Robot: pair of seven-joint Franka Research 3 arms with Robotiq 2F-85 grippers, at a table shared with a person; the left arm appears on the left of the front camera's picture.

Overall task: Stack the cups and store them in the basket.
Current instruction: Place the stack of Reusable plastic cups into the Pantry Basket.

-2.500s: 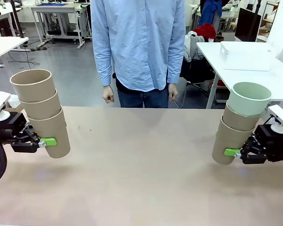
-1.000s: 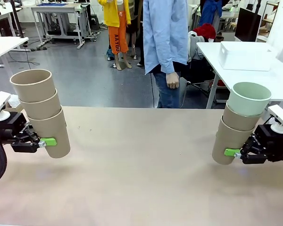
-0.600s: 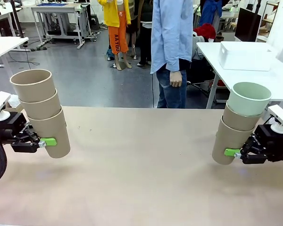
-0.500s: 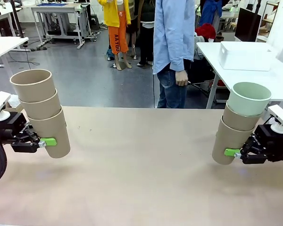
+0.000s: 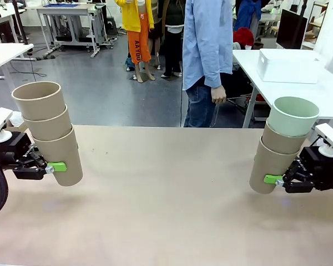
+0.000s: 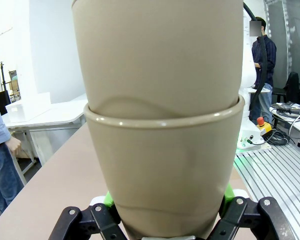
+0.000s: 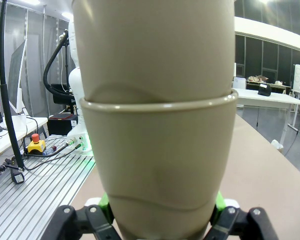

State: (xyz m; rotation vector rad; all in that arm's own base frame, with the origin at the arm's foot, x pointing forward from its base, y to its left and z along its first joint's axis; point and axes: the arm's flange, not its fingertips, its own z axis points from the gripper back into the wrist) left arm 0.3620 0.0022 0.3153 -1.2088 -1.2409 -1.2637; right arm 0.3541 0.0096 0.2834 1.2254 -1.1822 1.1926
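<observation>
left pincer (image 5: 60, 166) clamped on bottom of three nested tan cups (image 5: 49, 130) | right pincer (image 5: 273, 179) clamped on two tan cups (image 5: 277, 158); mint cup (image 5: 292, 116) topmost | basket (image 5: 288, 66) far beyond it

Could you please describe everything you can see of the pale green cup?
The pale green cup is a matte, handleless, tapered tumbler, mouth open upward. It tops a stack of three, its lower part nested inside the upper of two tan cups, so just its rim and upper wall show. The stack leans toward the robot's right, at the table's right side. The right gripper is shut on the bottom tan cup and doesn't touch the green one.
</observation>
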